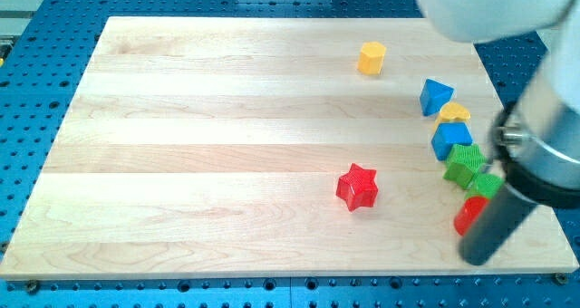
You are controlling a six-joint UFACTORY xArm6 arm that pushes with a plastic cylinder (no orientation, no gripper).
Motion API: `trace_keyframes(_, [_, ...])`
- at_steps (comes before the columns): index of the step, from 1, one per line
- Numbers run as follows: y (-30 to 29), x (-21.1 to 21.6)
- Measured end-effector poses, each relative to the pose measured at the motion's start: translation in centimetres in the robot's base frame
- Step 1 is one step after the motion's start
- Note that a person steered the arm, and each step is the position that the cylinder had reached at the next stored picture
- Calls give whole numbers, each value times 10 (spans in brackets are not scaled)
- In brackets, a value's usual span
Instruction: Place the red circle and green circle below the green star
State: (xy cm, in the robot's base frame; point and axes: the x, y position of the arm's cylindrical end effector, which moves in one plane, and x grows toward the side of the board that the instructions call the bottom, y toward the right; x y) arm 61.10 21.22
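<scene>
Eight blocks: on the wooden board, most bunched at three o'clock.
My tip: bare rod, nothing to open or clasp; touching the red circle at its five o'clock side.
Green circle: half hidden behind the rod, shape hard to make out.
Green star: just above it, touching.
In the way: blue block, yellow block, blue triangle stacked toward twelve.
Apart: red star mid-board, yellow hexagon up top.

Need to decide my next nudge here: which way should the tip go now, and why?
Probably a short push toward the view's top. My tip sits against the lower right of the red circle, which lies just below the green circle and green star, near the board's right edge. Pushing left would scatter them.
</scene>
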Motion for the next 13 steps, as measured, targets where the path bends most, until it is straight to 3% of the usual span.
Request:
trace_keyframes(1, [60, -3])
trace_keyframes(2, [74, -42])
trace_keyframes(7, [43, -53])
trace_keyframes(9, [31, -77])
trace_keyframes(10, [45, -66])
trace_keyframes(11, [57, -8])
trace_keyframes(13, [19, 6])
